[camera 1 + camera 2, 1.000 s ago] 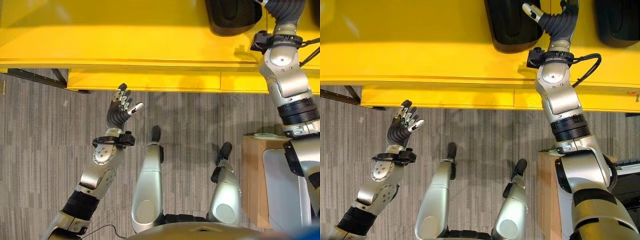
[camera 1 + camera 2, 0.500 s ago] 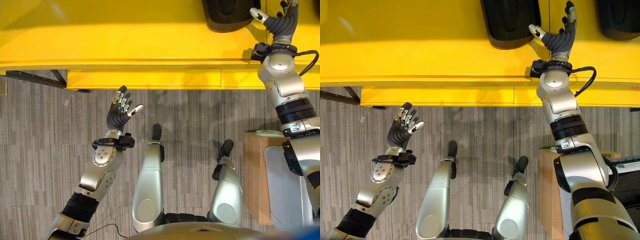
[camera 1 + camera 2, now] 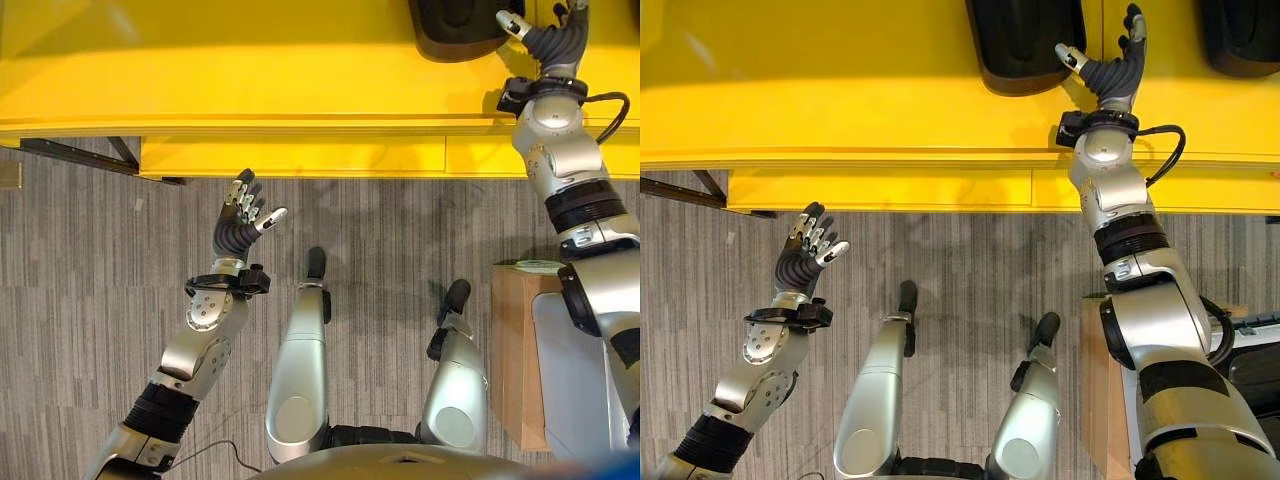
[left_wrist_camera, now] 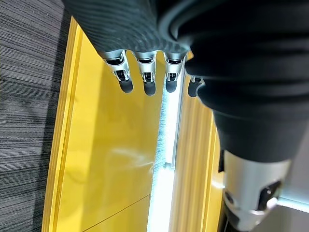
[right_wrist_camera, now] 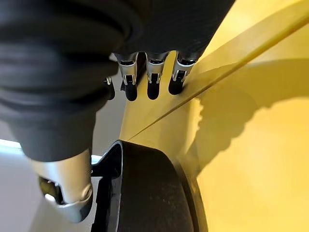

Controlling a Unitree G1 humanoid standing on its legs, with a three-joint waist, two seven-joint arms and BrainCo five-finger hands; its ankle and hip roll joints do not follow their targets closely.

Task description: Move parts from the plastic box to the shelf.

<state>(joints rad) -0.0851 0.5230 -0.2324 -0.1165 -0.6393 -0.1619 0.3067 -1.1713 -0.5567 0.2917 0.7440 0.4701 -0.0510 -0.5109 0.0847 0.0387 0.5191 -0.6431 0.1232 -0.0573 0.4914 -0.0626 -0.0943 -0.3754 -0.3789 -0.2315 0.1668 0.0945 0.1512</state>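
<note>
The right hand, fingers spread and empty, hovers over the yellow shelf just right of a black part cut off at the far edge, another part showing farther right, while the left hand hangs open over the floor.

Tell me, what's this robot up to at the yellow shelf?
Its job is putting parts on the shelf. Its right hand is open over the shelf, beside a black part that lies there, holding nothing. Its left hand hangs open and empty above the floor, in front of the shelf.
</note>
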